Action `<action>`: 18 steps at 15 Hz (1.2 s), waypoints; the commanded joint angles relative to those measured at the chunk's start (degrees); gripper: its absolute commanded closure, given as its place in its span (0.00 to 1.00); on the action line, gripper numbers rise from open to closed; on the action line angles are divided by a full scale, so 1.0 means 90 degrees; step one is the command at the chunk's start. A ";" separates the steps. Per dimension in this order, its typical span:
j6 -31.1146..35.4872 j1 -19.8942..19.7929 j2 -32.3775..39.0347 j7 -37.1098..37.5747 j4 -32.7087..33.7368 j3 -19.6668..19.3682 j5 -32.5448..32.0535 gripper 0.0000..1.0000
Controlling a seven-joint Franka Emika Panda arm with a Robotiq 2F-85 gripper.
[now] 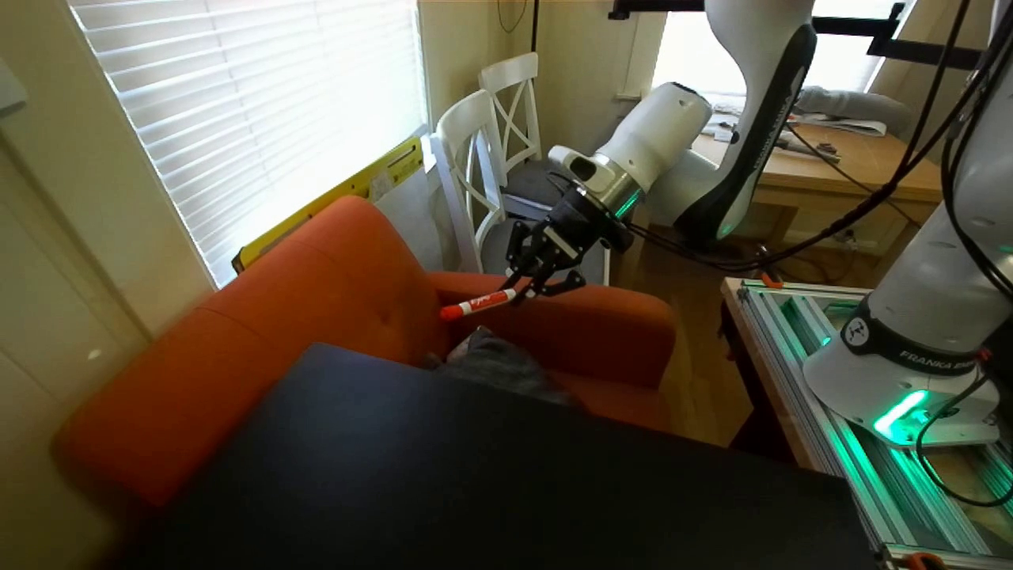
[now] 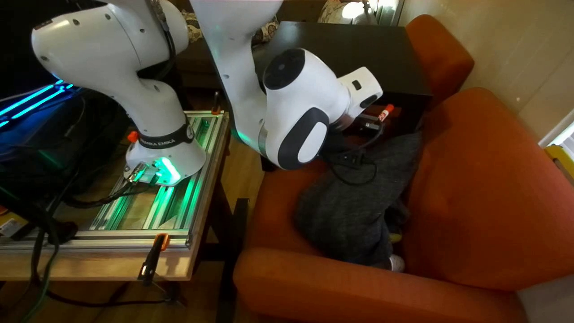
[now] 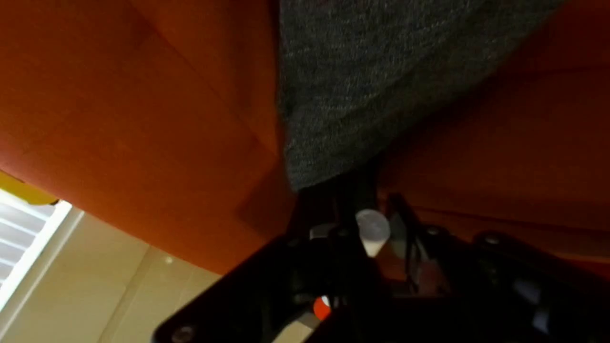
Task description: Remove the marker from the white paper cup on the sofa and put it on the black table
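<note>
The red-orange marker (image 1: 479, 303) with a white band is held between the fingertips of my gripper (image 1: 520, 294), which is shut on it. The marker lies sideways in the air above the orange sofa (image 1: 316, 293), red cap pointing away. It also shows in an exterior view (image 2: 384, 114), where the arm hides most of the gripper. In the wrist view its round whitish end (image 3: 373, 231) sits at the dark fingers. The black table (image 1: 475, 475) is behind the marker in that exterior view. I cannot make out the white paper cup for certain.
A dark grey cloth (image 2: 354, 211) lies bunched on the sofa seat below the gripper. A small whitish object (image 2: 397, 263) pokes out beside it. White chairs (image 1: 475, 174) stand behind the sofa arm. A yellow level (image 1: 348, 198) leans by the window. Cables hang along the arm.
</note>
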 commanded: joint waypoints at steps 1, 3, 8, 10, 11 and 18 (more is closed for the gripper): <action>0.0445 -0.0127 -0.0227 0.0720 0.0104 0.0121 -0.1165 0.94; 0.0575 0.0018 -0.0336 0.0739 0.0092 0.0112 -0.1683 0.94; 0.1075 0.1871 -0.0744 0.0230 -0.0088 -0.1085 -0.1786 0.94; 0.1015 0.2565 -0.0850 0.0090 -0.0107 -0.1374 -0.1753 0.94; 0.0971 0.2821 -0.0915 0.0020 -0.0121 -0.1440 -0.1733 0.94; 0.0748 0.3917 -0.1004 -0.0760 -0.0099 -0.1565 -0.1359 0.94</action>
